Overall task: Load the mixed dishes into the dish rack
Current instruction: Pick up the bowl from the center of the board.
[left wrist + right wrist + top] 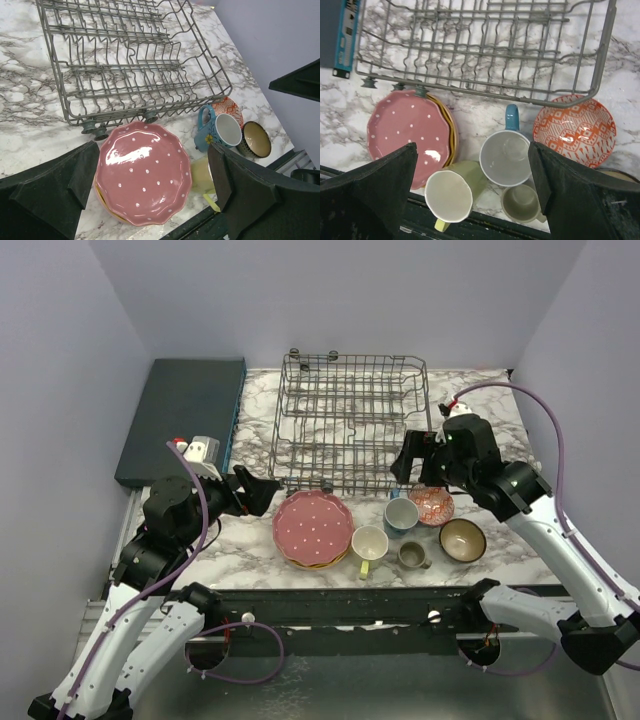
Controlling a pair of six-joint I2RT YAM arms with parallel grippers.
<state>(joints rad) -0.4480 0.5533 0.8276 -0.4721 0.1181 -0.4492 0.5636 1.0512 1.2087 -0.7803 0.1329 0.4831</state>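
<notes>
The grey wire dish rack point(350, 420) stands empty at mid-table; it also shows in the left wrist view point(130, 60) and the right wrist view point(485, 45). In front of it lies a stack of plates with the pink dotted plate point(312, 526) on top point(142, 172) point(405, 132). Right of it stand the yellow mug point(368, 545) point(451, 192), blue mug point(401, 515) point(506, 157), olive-grey mug point(412, 556) point(521, 204), red patterned bowl point(431, 504) point(575, 131) and brown bowl point(462, 540) point(256, 140). My left gripper point(262, 490) hovers open above the plates. My right gripper point(418, 458) hovers open above the mugs.
A flat dark teal slab point(182, 418) lies left of the rack. The dark front table rail point(350, 605) runs just below the dishes. Purple walls close in the back and sides.
</notes>
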